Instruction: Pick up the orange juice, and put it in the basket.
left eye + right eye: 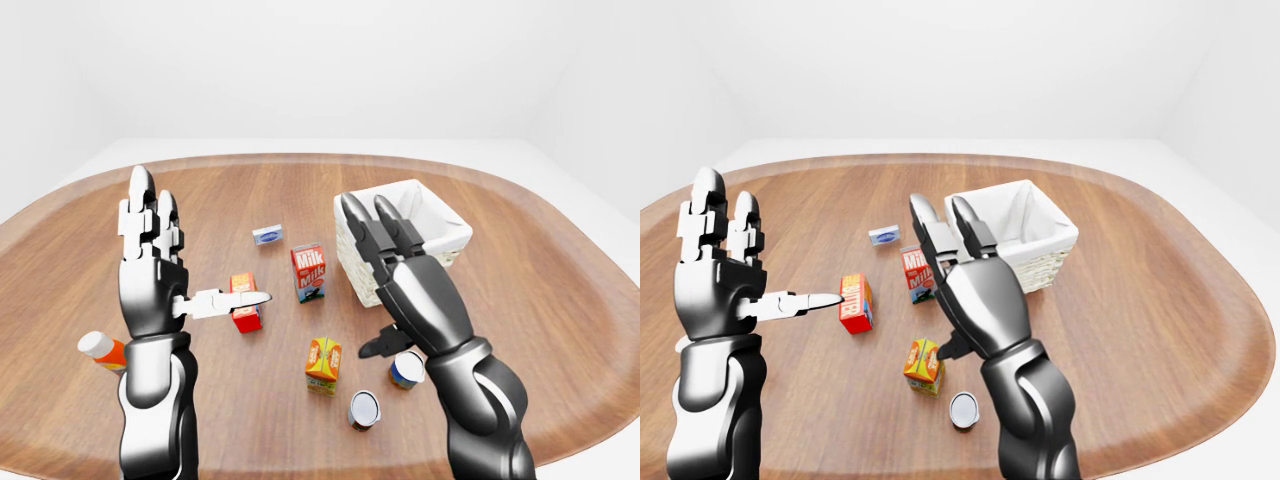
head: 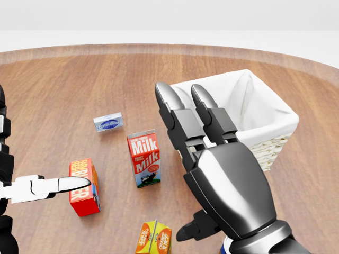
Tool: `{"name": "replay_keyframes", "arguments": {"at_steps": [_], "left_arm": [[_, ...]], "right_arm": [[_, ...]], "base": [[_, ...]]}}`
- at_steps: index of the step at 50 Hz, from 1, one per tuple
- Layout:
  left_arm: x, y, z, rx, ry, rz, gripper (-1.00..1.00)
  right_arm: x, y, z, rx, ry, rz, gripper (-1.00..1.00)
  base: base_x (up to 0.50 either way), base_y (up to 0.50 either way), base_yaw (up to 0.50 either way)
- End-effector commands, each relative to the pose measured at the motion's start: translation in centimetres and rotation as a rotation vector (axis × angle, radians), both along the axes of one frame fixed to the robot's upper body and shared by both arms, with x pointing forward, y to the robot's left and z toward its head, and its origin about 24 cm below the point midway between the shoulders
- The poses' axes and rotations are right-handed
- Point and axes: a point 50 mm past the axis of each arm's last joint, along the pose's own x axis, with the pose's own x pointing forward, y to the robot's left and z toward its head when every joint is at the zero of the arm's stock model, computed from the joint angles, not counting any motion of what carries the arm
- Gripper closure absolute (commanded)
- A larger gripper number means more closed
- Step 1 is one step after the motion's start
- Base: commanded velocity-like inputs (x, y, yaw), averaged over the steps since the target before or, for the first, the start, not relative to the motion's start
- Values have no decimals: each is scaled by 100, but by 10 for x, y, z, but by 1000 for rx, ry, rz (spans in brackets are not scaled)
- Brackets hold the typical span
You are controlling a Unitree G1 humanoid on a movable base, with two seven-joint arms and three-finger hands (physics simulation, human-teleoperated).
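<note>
The orange juice carton (image 1: 323,365) stands upright on the round wooden table, at the bottom of the head view (image 2: 153,239). The white-lined wicker basket (image 2: 265,114) sits to its upper right. My right hand (image 2: 180,161) is open, its fingers stretched upward; it hovers between the basket and the milk carton. It hides the basket's left wall, and its thumb tip is just right of the juice carton's top. My left hand (image 1: 200,245) is open and raised at the left, thumb pointing at a red box. Neither hand holds anything.
A milk carton (image 2: 143,157), a red butter box (image 2: 83,186) and a small blue box (image 2: 108,122) stand left of the basket. Two cans (image 1: 364,409) (image 1: 406,370) sit near the juice. An orange bottle (image 1: 103,350) lies by my left arm.
</note>
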Motion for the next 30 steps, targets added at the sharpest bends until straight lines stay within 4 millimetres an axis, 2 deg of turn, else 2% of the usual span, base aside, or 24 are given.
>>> {"name": "replay_keyframes", "arguments": {"at_steps": [1, 6, 17, 30], "left_arm": [[0, 0, 0, 0, 0, 0, -100], [0, 0, 0, -1, 0, 0, -100], [3, 2, -5, -10, 24, 2, -100], [-1, 1, 0, -10, -3, 1, -100]], "right_arm": [[-5, 5, 4, -26, -8, 11, -100], [-7, 8, 2, -32, -1, 16, -100], [-8, 20, -19, -49, 60, 56, -100], [-9, 27, -34, -50, 96, 81, -100]], "base": [[0, 0, 0], [0, 0, 0], [0, 0, 0], [0, 0, 0]]}}
